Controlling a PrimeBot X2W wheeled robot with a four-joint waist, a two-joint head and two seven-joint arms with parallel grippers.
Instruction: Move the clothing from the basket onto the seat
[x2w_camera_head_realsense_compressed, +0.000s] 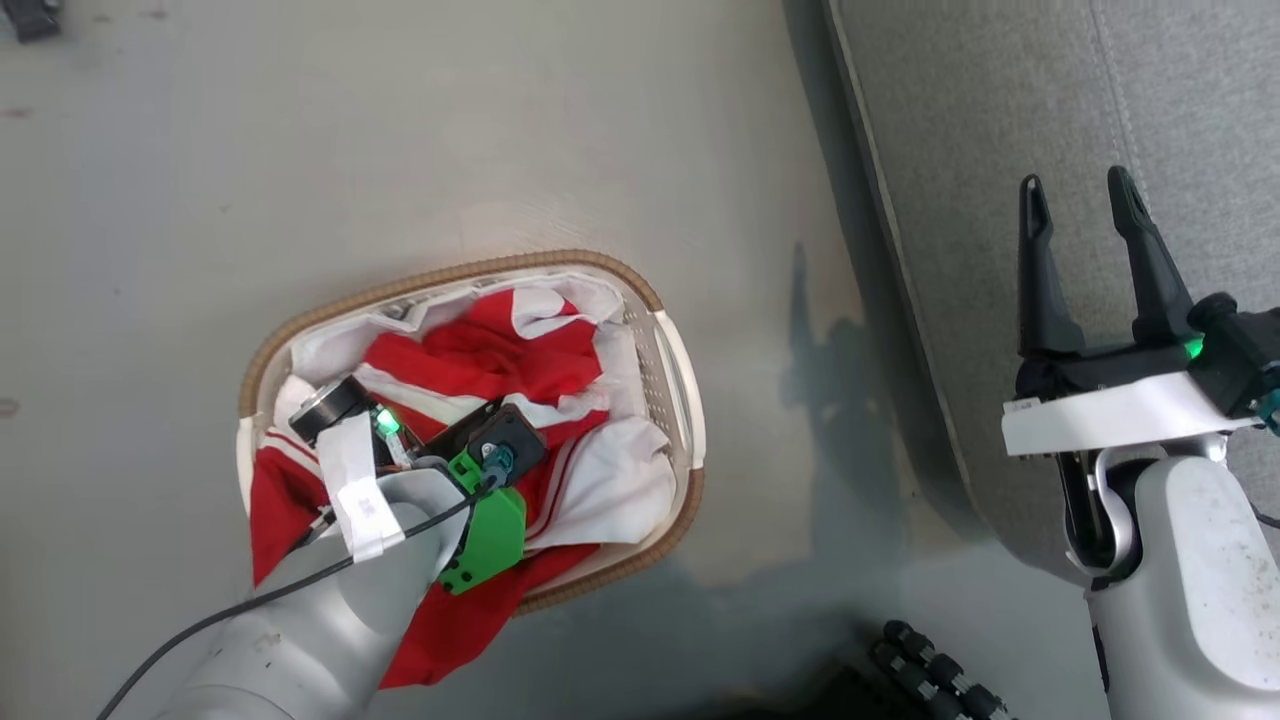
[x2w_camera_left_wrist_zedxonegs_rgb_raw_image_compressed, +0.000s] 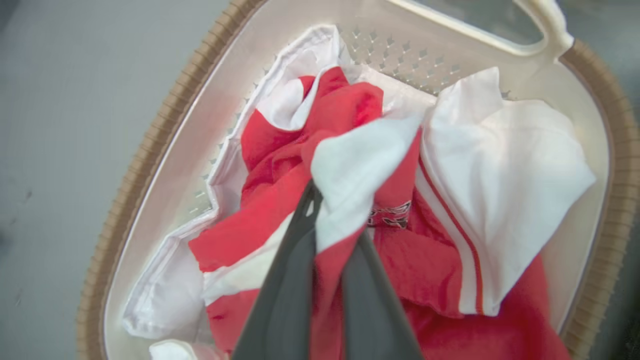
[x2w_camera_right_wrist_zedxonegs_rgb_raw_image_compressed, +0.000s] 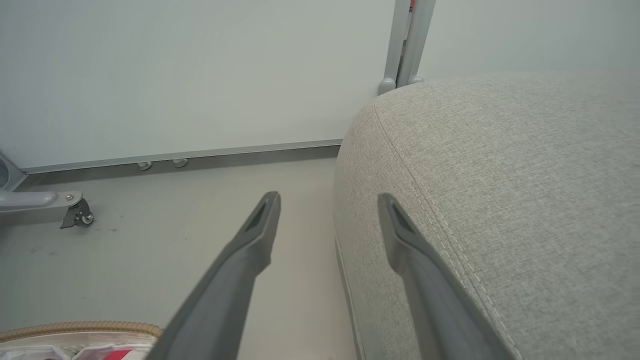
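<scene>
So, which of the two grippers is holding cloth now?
The left gripper, shut on a red-and-white fold of the clothing inside the basket. The right gripper stands open and empty by the seat.

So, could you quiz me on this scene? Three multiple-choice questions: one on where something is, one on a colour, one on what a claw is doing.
1. Where does the basket stand?
A. On the floor beside the seat
B. On top of the seat
C. On a shelf

2. What is the main colour of the clothing?
A. Blue
B. Green
C. Red

3. What is the left gripper doing?
A. Hanging open over the floor
B. Shut on the clothing
C. Gripping the basket's rim

Answers:
1 A: in the head view the basket sits on the grey floor, beside the seat's edge.
2 C: red folds with white trim lie in the basket.
3 B: in the left wrist view its fingers pinch a red-and-white fold between them.
</scene>
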